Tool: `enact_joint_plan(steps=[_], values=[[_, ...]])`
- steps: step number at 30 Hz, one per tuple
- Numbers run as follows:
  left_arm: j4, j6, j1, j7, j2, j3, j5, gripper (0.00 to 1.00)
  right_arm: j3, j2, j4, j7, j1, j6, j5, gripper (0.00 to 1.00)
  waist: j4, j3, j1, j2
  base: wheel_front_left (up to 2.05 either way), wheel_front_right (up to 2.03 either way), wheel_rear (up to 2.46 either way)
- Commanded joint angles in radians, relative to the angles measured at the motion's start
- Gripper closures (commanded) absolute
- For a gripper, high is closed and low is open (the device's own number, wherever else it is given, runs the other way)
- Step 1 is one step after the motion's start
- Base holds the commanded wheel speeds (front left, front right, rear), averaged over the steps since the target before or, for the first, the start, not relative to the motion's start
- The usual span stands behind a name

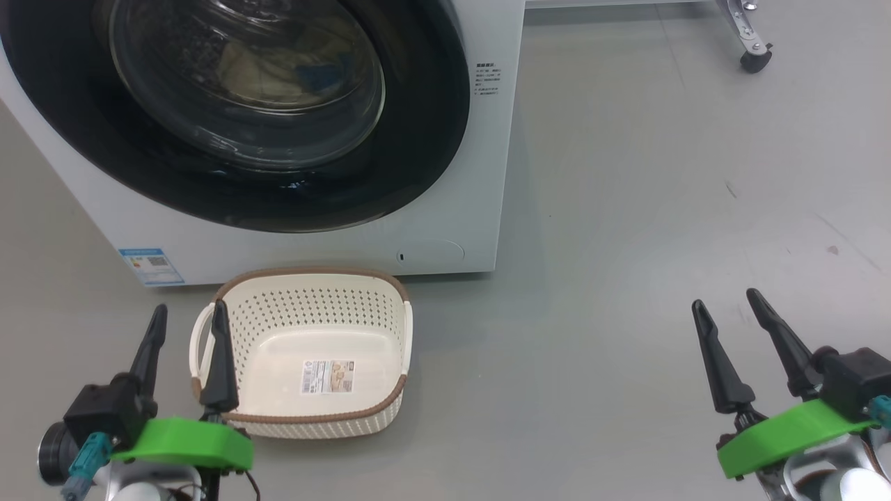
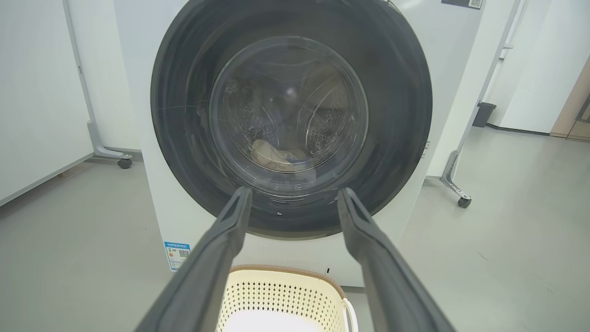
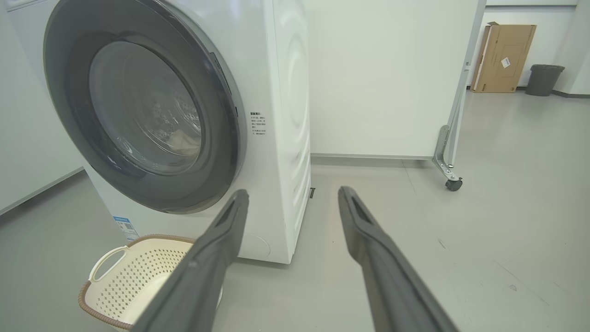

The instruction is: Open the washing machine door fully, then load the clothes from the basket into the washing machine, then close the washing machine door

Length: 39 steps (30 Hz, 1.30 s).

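The white washing machine [image 1: 487, 174] stands ahead with its round black-rimmed door [image 1: 431, 139] shut against the front. Through the glass I see the cream clothes [image 2: 276, 154] with a bit of blue lying in the steel drum. The cream basket [image 1: 376, 299] sits on the floor in front of the machine, with just its label sticker inside. My left gripper [image 1: 188, 316] hovers open at the basket's left handle, fingers pointing at the door. My right gripper [image 1: 727, 299] is open over bare floor, well to the right of the machine.
Grey floor [image 1: 661, 209] spreads to the right of the machine. A white partition on castors [image 3: 454, 184] stands behind and right. A cardboard box [image 3: 502, 57] and a dark bin [image 3: 544, 78] sit far back. Another castor foot [image 2: 124, 162] is left of the machine.
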Motion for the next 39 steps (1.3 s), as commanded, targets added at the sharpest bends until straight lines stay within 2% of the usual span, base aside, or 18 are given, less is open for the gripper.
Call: enact_joint_plan(steps=[1,33,34,39], values=[[-0.038,0.007,-0.019,-0.003,0.029,0.039,-0.001,0.0,0.014,-0.006,-0.039,0.001,-0.028,-0.004,0.01,0.0,0.0,0.0,0.0001,-0.0001,0.0,0.0,0.0],[-0.062,0.018,-0.036,-0.022,0.047,0.02,0.008,0.0,0.006,-0.006,-0.029,-0.007,-0.045,-0.004,0.015,0.0,0.01,0.028,0.0001,-0.0001,0.0,0.0,0.0],[-0.027,0.009,0.013,-0.01,0.017,-0.017,0.002,1.0,-0.011,0.002,0.002,0.0,-0.001,0.0,0.009,1.0,0.01,0.028,0.0001,-0.0001,0.0,0.0,0.0],[0.052,0.008,0.054,-0.007,-0.015,-0.036,0.0,1.0,0.001,0.013,0.09,0.0,0.026,0.0,0.011,1.0,0.01,0.028,0.0001,-0.0001,0.0,0.0,0.0]])
